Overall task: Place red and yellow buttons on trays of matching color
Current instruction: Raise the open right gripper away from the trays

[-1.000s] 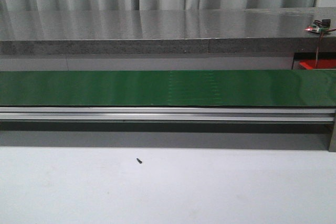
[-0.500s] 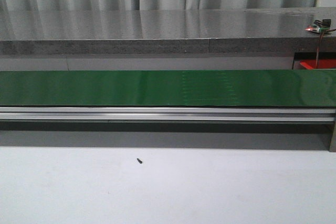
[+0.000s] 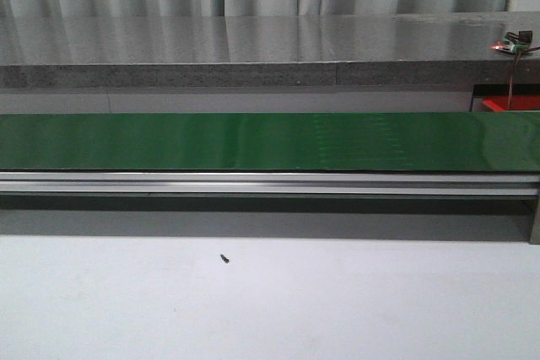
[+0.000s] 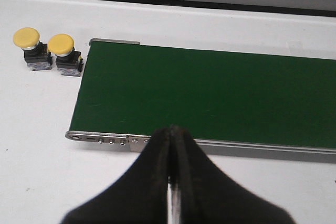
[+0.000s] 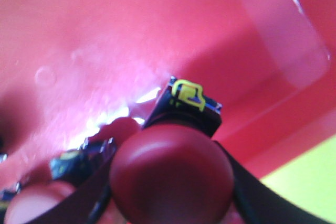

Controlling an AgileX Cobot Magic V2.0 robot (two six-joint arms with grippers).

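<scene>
Red fills my right wrist view: a red button [image 5: 172, 174] sits between the right gripper [image 5: 173, 192]'s dark fingers, which clamp it from both sides. Its domed cap faces the camera and its black base with a yellow clip points away, down toward the floor of the red tray [image 5: 105, 35], so the long axis runs from camera to tray. At least one more red button [image 5: 31, 205] lies in the tray close beside it, blurred, with a dark contact block [image 5: 79, 163] between them. A strip of yellow surface [image 5: 310, 182] shows past the tray's rim.

In my left wrist view, the left gripper [image 4: 172, 145] hangs with its fingers pressed together on nothing, over the near rail of the green conveyor belt [image 4: 210, 98]. Two yellow buttons [image 4: 46, 50] stand upright, caps up, side by side on the white table [image 4: 37, 156], just off the belt's end.

From the front, I see the belt bare along its length, a small dark speck [image 3: 224, 258] on the table before it, and a red corner [image 3: 510, 104] behind its right end.
</scene>
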